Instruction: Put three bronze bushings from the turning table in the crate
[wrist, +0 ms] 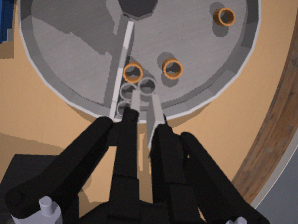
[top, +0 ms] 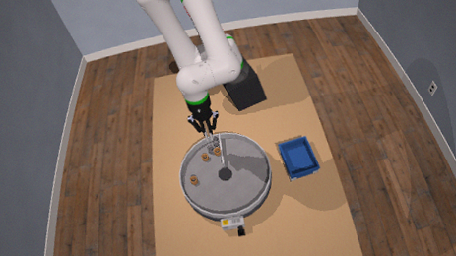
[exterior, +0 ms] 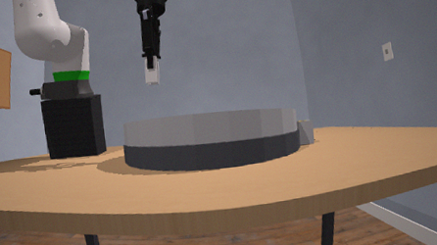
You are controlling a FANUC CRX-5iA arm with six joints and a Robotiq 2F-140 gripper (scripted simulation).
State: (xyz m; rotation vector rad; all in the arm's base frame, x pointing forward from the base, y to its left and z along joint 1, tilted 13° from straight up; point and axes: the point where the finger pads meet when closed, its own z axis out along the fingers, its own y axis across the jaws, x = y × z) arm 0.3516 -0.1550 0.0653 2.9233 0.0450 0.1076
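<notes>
The round grey turning table [top: 225, 174] carries three bronze bushings [top: 206, 157] [top: 216, 151] [top: 194, 180] on its left and rear part. In the wrist view they show as orange rings [wrist: 133, 71] [wrist: 172, 68] [wrist: 225, 16]. A grey bushing [top: 214, 142] stands by the rear rim, and grey rings [wrist: 148, 86] show just past my fingertips. My gripper [top: 208, 131] [exterior: 152, 75] hangs well above the table's rear edge, fingers nearly together with nothing between them [wrist: 141, 106]. The blue crate [top: 298, 156] sits to the right of the turning table and holds nothing.
The black robot pedestal [top: 243, 88] stands behind the turning table. A small grey control box [top: 231, 222] sits at the turning table's front edge. The turning table has a raised rim [exterior: 208, 128] that hides the bushings in the low side view.
</notes>
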